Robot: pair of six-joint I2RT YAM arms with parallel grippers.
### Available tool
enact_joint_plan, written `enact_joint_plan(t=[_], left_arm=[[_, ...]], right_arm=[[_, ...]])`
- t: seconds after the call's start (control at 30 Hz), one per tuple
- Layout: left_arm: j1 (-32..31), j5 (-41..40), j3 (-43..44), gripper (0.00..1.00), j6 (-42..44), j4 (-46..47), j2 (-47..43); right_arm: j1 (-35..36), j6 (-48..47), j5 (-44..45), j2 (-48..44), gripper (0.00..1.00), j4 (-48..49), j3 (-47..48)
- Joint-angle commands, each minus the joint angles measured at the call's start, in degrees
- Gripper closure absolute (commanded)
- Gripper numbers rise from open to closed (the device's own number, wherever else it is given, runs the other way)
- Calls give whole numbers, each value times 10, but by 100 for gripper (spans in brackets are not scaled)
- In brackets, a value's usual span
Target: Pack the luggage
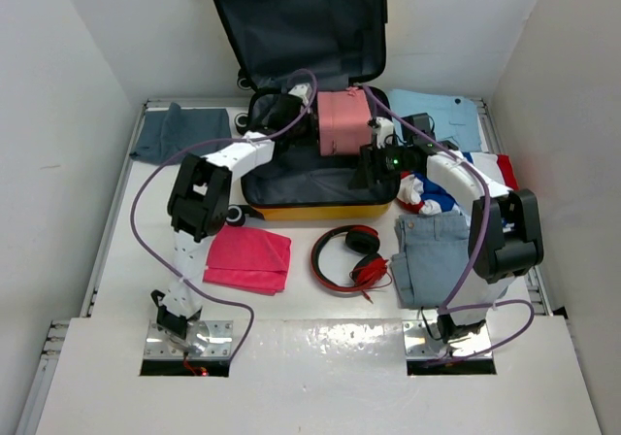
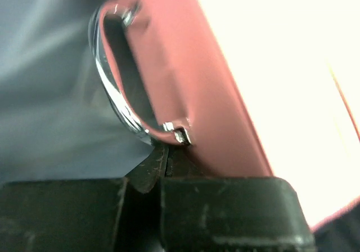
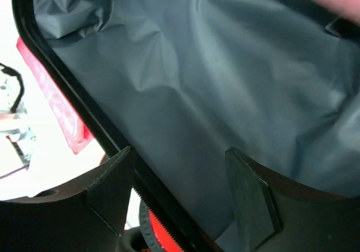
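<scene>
The yellow luggage (image 1: pixel 320 207) lies open at the back of the table, its dark lid (image 1: pixel 291 17) leaning on the wall. A small pink case (image 1: pixel 344 122) sits inside it on the grey lining (image 3: pixel 225 66). My left gripper (image 1: pixel 306 93) is at the pink case's left side. In the left wrist view it (image 2: pixel 163 159) is shut, its tips just below the chrome handle (image 2: pixel 109 77) of the pink case (image 2: pixel 185 94). My right gripper (image 1: pixel 372 168) hangs open over the luggage's front right. In its wrist view the right gripper (image 3: pixel 180 151) straddles the black zipper rim (image 3: pixel 84 106), holding nothing.
Red headphones (image 1: pixel 351 257) and a folded pink towel (image 1: pixel 247 257) lie in front of the luggage. Folded jeans (image 1: pixel 432 255) and a red, white and blue garment (image 1: pixel 456 187) lie at the right. A grey-blue cloth (image 1: pixel 179 132) is back left, a light blue shirt (image 1: pixel 446 115) back right.
</scene>
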Motion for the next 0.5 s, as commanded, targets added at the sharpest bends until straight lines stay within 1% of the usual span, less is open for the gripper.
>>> enact_joint_plan(t=[0.0,0.13,0.3,0.33,0.37,0.4,0.43,0.47], left_arm=[[-4,41,47,100,18,78,15],[-9,53,61,100,65,85,21],[-14,68,56,100,135,41,10],[-14,63,56,86,145,9,4],[-14,50,56,78,159,-5,-5],[-9,44,44,65,166,-17,-13],[-9,36,33,60,171,-27,-24],[5,29,1,53,171,-32,-53]], right_arm=[[-2,-13,12,-12,36,32,5],[0,-6,17,-10,36,41,5],[2,-4,18,-10,34,35,12],[2,-2,18,-12,33,34,13],[0,-3,20,-11,33,33,18],[1,-3,21,-13,33,34,20],[1,-4,22,-12,33,31,20],[2,-6,24,-13,33,28,30]])
